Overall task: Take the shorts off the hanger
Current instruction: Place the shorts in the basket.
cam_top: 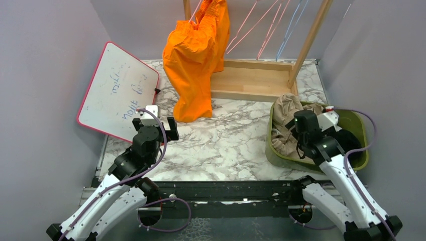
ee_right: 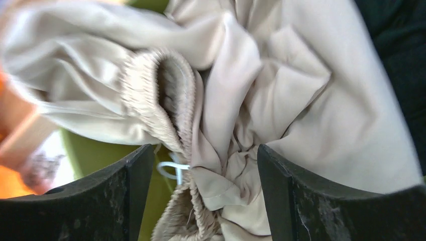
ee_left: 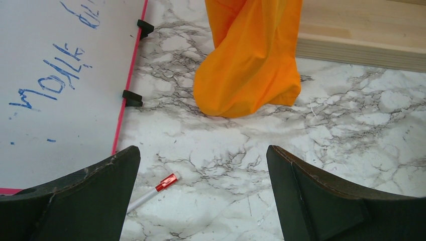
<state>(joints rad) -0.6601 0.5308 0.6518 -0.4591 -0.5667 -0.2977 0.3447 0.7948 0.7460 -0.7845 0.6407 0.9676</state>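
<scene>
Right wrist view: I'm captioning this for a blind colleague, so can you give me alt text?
Crumpled tan shorts with a gathered elastic waistband lie in a green bin, seen close up and framed by the dark jaws of the open right gripper. There is black fabric at the right edge.

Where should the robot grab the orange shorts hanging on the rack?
Probably the upper part of the orange shorts, at the waistband near the hanger, coming level from the near side with the open left gripper: they hang upright there, bulging toward that arm.
</scene>
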